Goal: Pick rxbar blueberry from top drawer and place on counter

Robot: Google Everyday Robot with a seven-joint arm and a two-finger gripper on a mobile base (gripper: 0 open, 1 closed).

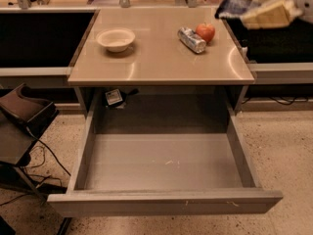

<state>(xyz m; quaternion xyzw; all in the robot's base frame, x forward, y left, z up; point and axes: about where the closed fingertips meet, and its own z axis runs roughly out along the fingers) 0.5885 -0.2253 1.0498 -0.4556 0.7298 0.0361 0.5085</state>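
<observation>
The rxbar blueberry (234, 6), a flat dark blue wrapper, hangs in the air at the top right, above the counter's far right corner. My gripper (248, 14) reaches in from the right edge and is shut on the bar's right end. The beige counter (156, 58) lies below and to the left of it. The grey top drawer (166, 202) is pulled fully out below the counter, and a small black object with a white label lies at its back left.
On the counter stand a white bowl (116, 38), a silver can (191, 39) lying on its side and a red apple (206, 32). Dark side shelves flank the counter. A dark seat (24, 112) and cables are at the left on the speckled floor.
</observation>
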